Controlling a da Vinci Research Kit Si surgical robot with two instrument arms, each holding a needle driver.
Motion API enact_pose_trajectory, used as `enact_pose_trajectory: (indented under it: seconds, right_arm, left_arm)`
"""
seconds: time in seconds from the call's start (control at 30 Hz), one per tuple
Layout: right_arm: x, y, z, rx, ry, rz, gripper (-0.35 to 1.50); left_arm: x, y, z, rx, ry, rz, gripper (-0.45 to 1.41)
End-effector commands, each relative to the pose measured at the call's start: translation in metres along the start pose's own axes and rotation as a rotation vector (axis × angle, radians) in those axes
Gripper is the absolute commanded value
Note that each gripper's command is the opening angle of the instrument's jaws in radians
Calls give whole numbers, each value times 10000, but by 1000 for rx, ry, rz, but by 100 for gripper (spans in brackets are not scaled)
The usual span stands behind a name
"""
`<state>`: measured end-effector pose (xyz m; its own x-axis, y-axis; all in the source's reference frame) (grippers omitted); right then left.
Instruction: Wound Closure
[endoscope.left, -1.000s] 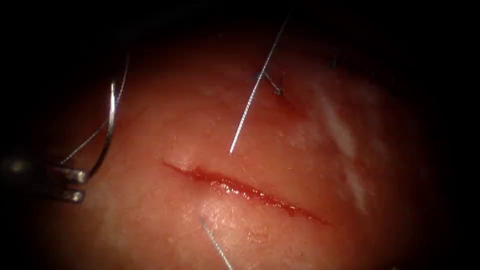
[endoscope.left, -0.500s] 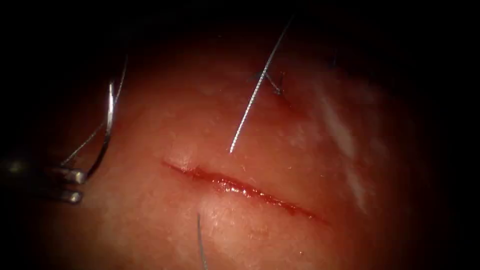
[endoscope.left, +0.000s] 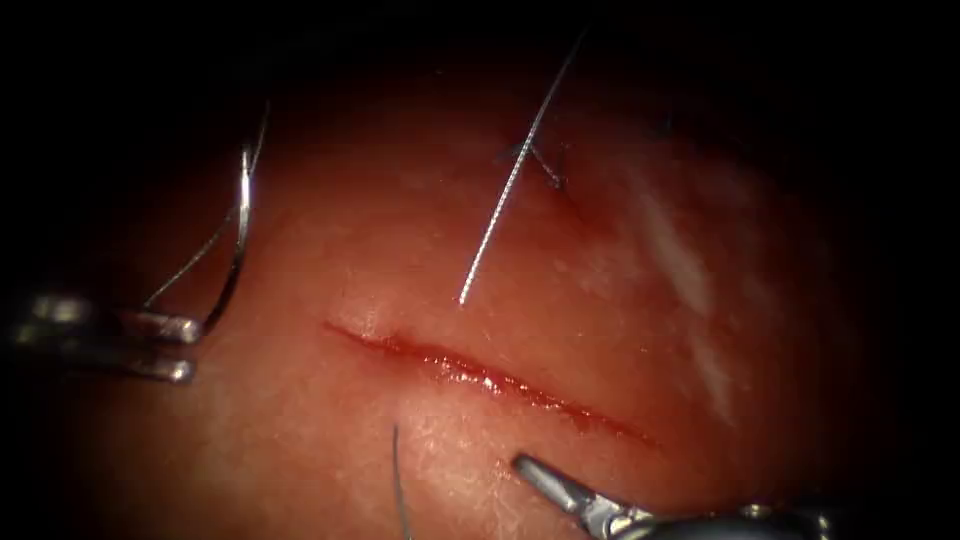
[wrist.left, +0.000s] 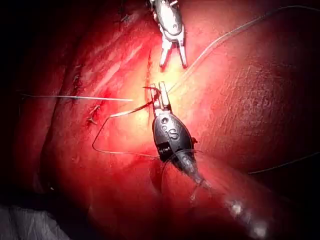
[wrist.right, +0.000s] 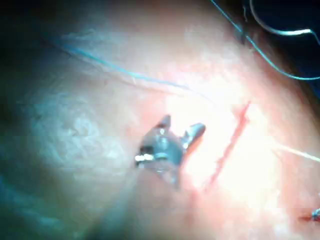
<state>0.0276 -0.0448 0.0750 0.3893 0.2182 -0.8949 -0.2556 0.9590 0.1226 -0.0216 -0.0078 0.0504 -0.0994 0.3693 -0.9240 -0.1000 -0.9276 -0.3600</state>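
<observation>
The left hand (endoscope.left: 185, 350) sits well left of the cut (endoscope.left: 490, 380), clenched on the needle (endoscope.left: 238, 250) near one end – the curve arcs up free of the tissue (endoscope.left: 330, 450), thread (endoscope.left: 185, 270) trailing. The right hand (endoscope.left: 530, 470) has come in just near the cut, jaws released, grasping nothing. The step looks like pulling or tying the thread already through both sides; that calls for grasping the thread below the cut.

Dark left hand (wrist.left: 161, 100) housing, "S" mark, silvery tips.
</observation>
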Motion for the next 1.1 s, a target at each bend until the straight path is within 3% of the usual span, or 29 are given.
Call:
enact_pose_trajectory:
  seconds: [0.03, 0.33, 0.67, 0.73, 0.77, 0.93, 1.1]
  right_arm:
    - [1, 1, 20, -1, 8, -4, 113]
    - [-4, 20, 55, -20, 2, -3, 108]
    - [7, 16, 90, -5, 27, -10, 101]
    - [8, 12, 92, 14, 31, -13, 86]
    - [9, 10, 92, 24, 38, -14, 69]
    - [13, 1, 87, 76, 49, -30, -35]
    - [18, -7, 77, 122, 43, -35, -35]
  left_arm:
    - [-7, 0, 5, -2, 2, 3, -45]
    - [-10, 4, 2, -4, 0, 0, -45]
    - [-9, 4, 1, -4, 0, -1, -45]
    - [-9, 4, 1, -4, 1, -1, -45]
    - [-9, 4, 1, -4, 1, -1, -45]
    - [-8, 4, 1, -4, 1, -1, -45]
    - [-8, 4, 1, -4, 1, -1, -45]
